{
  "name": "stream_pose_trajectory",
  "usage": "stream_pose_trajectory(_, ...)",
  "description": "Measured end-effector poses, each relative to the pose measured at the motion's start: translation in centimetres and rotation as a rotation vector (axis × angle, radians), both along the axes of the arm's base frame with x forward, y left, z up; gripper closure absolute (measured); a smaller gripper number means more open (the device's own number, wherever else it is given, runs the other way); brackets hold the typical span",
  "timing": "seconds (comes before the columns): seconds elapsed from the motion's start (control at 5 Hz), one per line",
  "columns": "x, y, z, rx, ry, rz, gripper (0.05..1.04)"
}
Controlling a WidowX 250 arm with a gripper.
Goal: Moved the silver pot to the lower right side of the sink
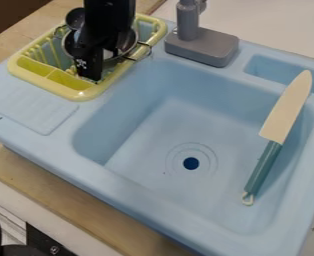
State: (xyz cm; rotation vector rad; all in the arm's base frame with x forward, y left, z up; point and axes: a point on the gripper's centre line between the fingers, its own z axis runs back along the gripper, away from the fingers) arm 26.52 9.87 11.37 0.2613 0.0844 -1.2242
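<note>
The black gripper (93, 70) hangs down over the yellow dish rack (85, 95) at the upper left. Behind it, inside the rack, the silver pot (128, 42) shows partly, with wire handles at its sides; the gripper hides its middle. Whether the gripper touches the pot cannot be told. The light blue sink (156, 175) has a round dark drain in its floor.
A toy knife (283, 116) with a teal handle lies along the sink's right side, its blade tip over the back rim. The grey faucet (203, 46) stands behind the basin. A ribbed drainboard (33, 107) lies in front of the rack.
</note>
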Motion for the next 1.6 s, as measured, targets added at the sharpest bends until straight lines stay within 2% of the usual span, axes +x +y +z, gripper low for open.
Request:
stream_pose_trajectory(0.6, 0.8, -0.1, -1.1, -0.015, 0.017, 0.008, 0.713)
stream_pose_trajectory(0.8, 0.7, -0.1, -1.4, -0.018, 0.019, 0.010, 0.867)
stream_pose_trajectory(1.0, 0.2, 0.0, -0.7, -0.024, 0.014, 0.031, 0.961)
stream_pose_trajectory(1.2, -0.3, -0.1, -0.2, -0.020, 0.027, 0.054, 1.009)
stream_pose_trajectory(1.6, -1.2, -0.6, 1.1, -0.032, 0.031, 0.065, 1.023)
